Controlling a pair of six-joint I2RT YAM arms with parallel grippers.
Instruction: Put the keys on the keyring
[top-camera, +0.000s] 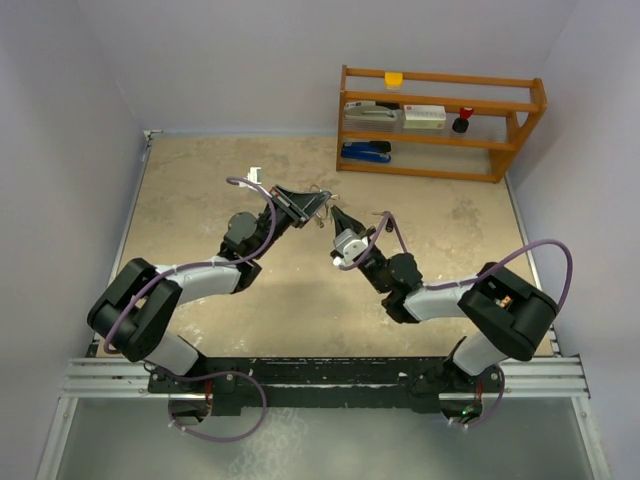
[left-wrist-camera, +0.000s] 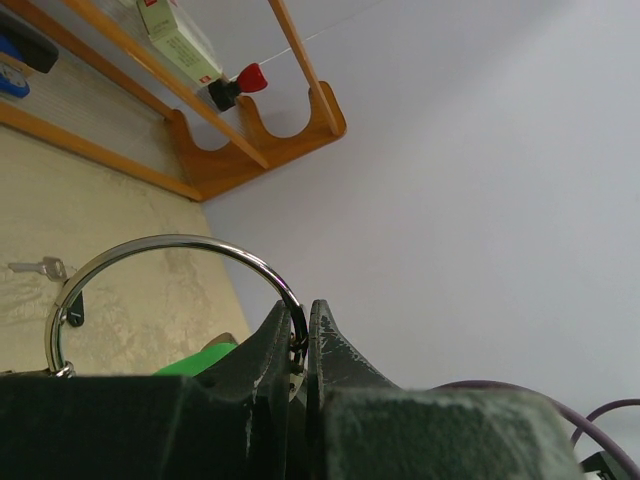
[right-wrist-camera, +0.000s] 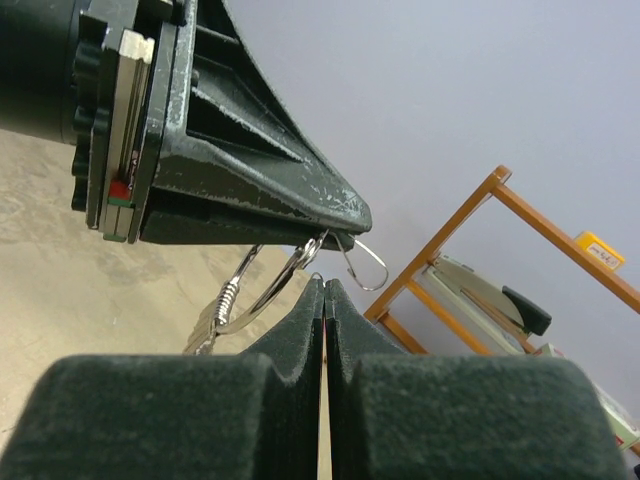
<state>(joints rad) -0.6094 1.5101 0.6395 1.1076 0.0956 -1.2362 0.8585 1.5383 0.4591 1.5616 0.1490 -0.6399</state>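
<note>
The keyring (left-wrist-camera: 180, 241) is a thin silver ring, and my left gripper (left-wrist-camera: 303, 335) is shut on its right end, raised above the table. A green key head (left-wrist-camera: 195, 358) shows just below the ring, behind the left finger. In the right wrist view the ring (right-wrist-camera: 270, 290) hangs under the left gripper (right-wrist-camera: 335, 235) with a wire hook (right-wrist-camera: 368, 268) and small silver keys (right-wrist-camera: 205, 330). My right gripper (right-wrist-camera: 324, 285) is shut, its tips just under the ring; a tiny wire bit sits at the tips. From above, both grippers (top-camera: 308, 207) (top-camera: 335, 216) meet mid-table.
A small silver key (left-wrist-camera: 40, 267) lies loose on the beige table (top-camera: 200, 180). A small white item (top-camera: 253, 175) is part of my left wrist. An orange wooden shelf (top-camera: 440, 120) at the back right holds a stapler, a box and small items.
</note>
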